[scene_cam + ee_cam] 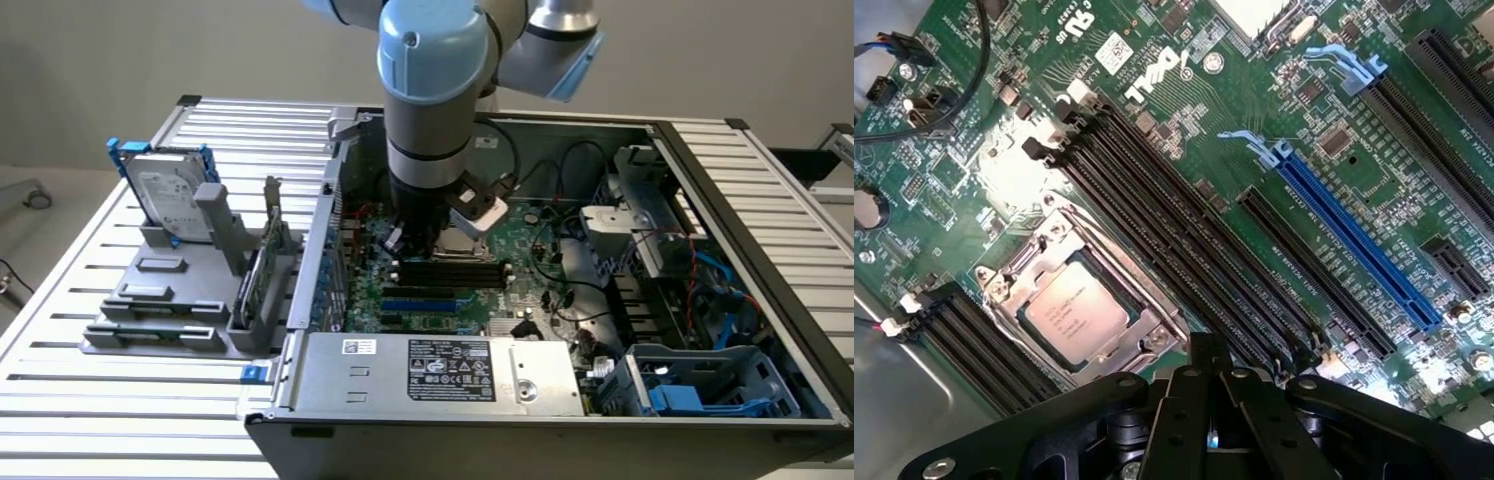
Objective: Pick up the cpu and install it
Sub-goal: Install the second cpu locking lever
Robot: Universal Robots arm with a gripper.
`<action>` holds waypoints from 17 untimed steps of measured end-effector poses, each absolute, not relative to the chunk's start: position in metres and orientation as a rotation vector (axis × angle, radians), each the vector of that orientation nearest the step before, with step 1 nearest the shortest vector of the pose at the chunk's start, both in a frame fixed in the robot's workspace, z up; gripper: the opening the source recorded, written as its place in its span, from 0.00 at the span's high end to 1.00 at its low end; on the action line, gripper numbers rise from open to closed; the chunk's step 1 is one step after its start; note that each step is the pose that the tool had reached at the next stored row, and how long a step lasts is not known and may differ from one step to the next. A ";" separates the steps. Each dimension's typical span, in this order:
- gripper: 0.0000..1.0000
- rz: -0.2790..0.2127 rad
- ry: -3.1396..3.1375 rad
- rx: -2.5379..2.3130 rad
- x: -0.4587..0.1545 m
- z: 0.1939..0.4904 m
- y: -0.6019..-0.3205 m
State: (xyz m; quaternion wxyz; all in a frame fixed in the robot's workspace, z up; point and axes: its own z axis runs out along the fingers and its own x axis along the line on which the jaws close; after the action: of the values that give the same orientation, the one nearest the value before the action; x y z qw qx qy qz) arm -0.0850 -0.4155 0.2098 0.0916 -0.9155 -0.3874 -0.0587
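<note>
The gripper is hanging low over the motherboard, its black fingers drawn together to a point with nothing showing between them, so it is looking closed and empty-handed. Just beside the fingertips, the cpu is sitting flat in its socket, silver top facing up, the metal frame ringing it on all sides (faint print showing on the lid). Running alongside are the black memory slots, and farther out a long blue expansion slot is crossing the green board. In the exterior view, the arm is reaching straight down into the open computer case, the gripper buried among the board's parts. Well off toward the exterior view's left, a hard drive is standing upright in a grey holder on the slatted table.
</note>
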 end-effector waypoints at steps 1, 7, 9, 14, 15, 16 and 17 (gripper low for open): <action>0.89 -0.176 -1.149 -2.718 -0.085 0.209 -0.416; 0.89 -0.192 -1.135 -2.694 -0.085 0.204 -0.415; 0.89 -0.192 -1.134 -2.694 -0.085 0.202 -0.415; 0.89 -0.193 -1.130 -2.694 -0.085 0.198 -0.414; 0.89 -0.193 -1.129 -2.695 -0.085 0.198 -0.414; 0.89 -0.193 -1.128 -2.695 -0.085 0.197 -0.414; 0.89 -0.193 -1.127 -2.696 -0.085 0.197 -0.413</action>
State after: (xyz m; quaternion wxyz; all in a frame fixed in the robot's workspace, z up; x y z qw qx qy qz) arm -0.0852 -0.4133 0.1970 0.1066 -0.9154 -0.3827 -0.0655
